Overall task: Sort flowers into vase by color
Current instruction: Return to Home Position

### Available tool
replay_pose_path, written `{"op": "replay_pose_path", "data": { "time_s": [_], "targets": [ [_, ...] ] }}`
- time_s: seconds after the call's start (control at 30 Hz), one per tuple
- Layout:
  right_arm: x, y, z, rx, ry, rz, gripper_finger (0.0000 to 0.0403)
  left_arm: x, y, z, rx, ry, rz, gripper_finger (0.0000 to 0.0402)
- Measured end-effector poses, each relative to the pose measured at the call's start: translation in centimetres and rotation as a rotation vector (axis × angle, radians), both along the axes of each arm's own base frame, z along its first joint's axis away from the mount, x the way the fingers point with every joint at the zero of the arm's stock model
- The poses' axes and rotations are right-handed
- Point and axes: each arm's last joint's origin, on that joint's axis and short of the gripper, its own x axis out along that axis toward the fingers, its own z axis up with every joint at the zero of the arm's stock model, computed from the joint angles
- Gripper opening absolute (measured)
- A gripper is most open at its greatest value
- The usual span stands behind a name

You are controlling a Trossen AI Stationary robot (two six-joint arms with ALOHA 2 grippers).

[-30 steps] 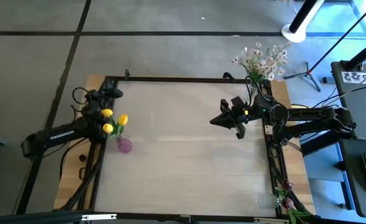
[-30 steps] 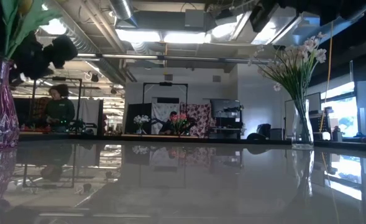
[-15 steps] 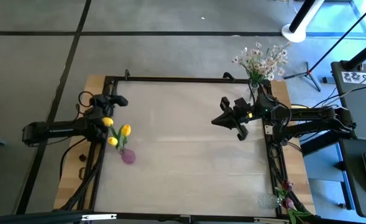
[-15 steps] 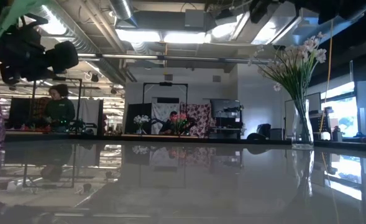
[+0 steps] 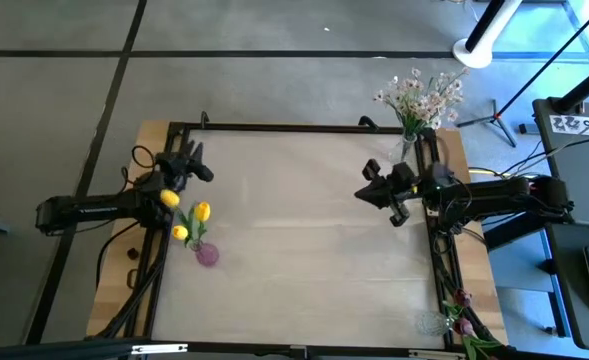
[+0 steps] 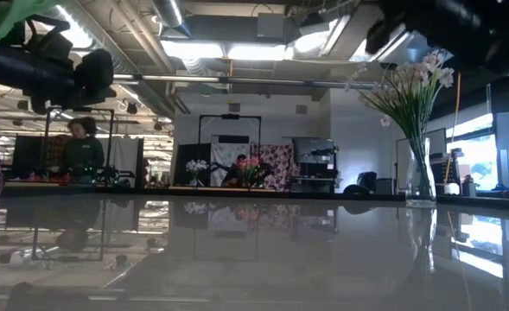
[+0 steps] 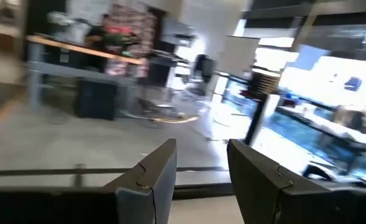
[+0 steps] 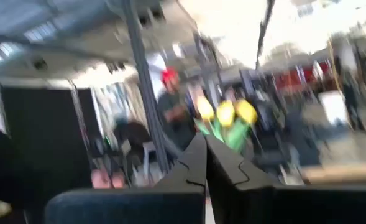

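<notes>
Left gripper (image 5: pixel 200 168) hovering over table's (image 5: pixel 304 250) far-left area, just beyond yellow tulips (image 5: pixel 189 208) — fingers (image 7: pixel 158 177) partly open, gripping nothing. Right gripper (image 5: pixel 369 192) hanging over table's right side, fingers (image 8: pixel 195 163) pressing together, empty. Yellow tulips standing in purple vase (image 5: pixel 206 254) near left edge. White-pink blossom spray (image 5: pixel 420 95) sitting in clear vase (image 6: pixel 420 177) at far-right corner. Dark red tulips (image 5: pixel 462 322) leaning in transparent vase (image 5: pixel 432 322) at near-right corner — well apart from both grippers.
</notes>
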Motion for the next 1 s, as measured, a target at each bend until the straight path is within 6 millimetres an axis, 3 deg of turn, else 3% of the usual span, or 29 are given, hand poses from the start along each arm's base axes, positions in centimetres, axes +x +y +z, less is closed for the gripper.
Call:
{"op": "replay_pose_path", "data": {
  "time_s": [0.2, 0.43, 0.57, 0.67, 0.83, 1.0],
  "targets": [
    [0.5, -0.4, -1.3, 0.074, 0.136, -0.113, 0.0001, 0.2, -0.1, 0.1, 0.008, -0.014, -0.094, 0.0140],
    [0.2, -0.3, -1.9, -0.044, 0.108, -0.129, 0.0001, 1.1, -0.6, 0.0, -0.022, -0.075, -0.469, 0.0140],
    [-0.2, -0.3, -2.8, -0.045, 0.116, -0.148, 0.0001, 1.2, -0.6, -0.4, -0.063, -0.065, -0.514, 0.0140],
    [-0.8, -0.3, -4.5, -0.025, 0.164, -0.203, 0.0001, 1.2, -0.6, -0.4, -0.067, -0.069, -0.504, 0.0140],
    [-3.2, -0.2, -7.1, 0.009, 0.096, -0.317, 0.0001, 1.2, -0.6, -0.4, -0.112, -0.142, -0.511, 0.0140],
    [-4.0, -0.2, -7.1, -0.030, 0.040, -0.369, 0.0001, 1.7, -1.5, -0.3, -0.078, -0.079, -0.808, 0.0140]
  ]
}}
